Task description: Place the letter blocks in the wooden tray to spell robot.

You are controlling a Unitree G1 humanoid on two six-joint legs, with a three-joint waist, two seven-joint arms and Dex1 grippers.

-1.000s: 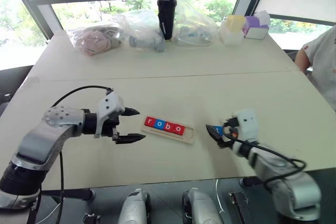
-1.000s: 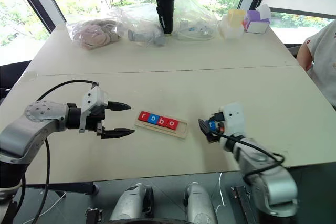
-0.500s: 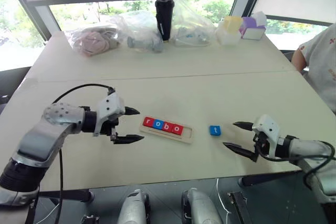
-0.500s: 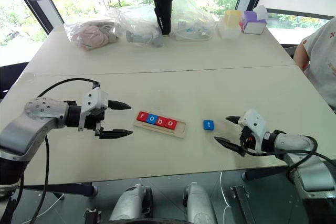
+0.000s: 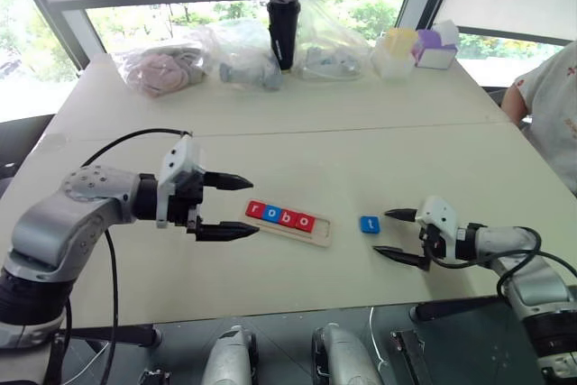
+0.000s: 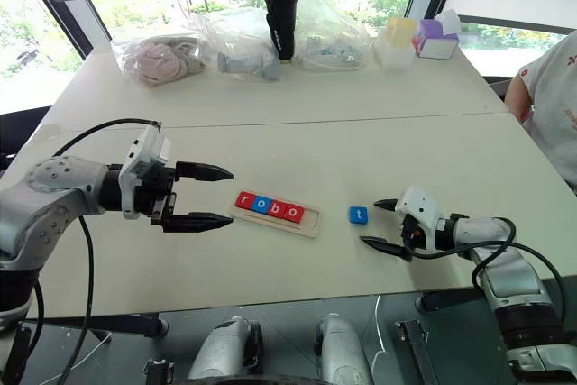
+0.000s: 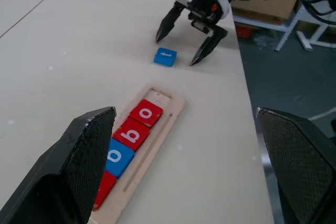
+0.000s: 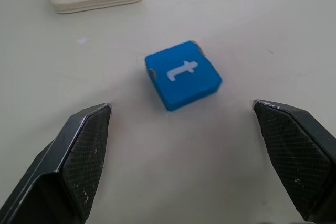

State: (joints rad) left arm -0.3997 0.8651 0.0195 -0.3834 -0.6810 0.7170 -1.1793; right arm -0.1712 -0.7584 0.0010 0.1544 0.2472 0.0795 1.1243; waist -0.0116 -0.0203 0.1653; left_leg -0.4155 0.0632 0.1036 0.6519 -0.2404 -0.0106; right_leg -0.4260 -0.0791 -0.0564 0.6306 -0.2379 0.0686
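a long, narrow pale-wood tray with a thin raised rim lies near the middle of the cream table, holding four small flat square letter tiles in a row: red r, blue o, red b and red o. the tiles sit touching one another at the tray's left end, so the empty slot at its right end is where the last letter would go. the fifth piece, a small blue square tile bearing a white t, lies loose on the table just to the right of the tray, apart from it. the right gripper, low over the table beside this tile, points toward it with its two black fingers spread wide and nothing between them; in the right wrist view the blue t tile lies ahead of the gap and between the finger lines, a placement that suits closing on it next. the tile is slightly turned relative to the fingers, so a grasp may need a small wrist correction. the left gripper is held above the table just left of the tray, its fingers likewise wide apart and empty, aimed along the row; it appears parked clear of the work. judged from the layout, four of five letters are set. bags and a black tumbler stand at the far edge, well apart.
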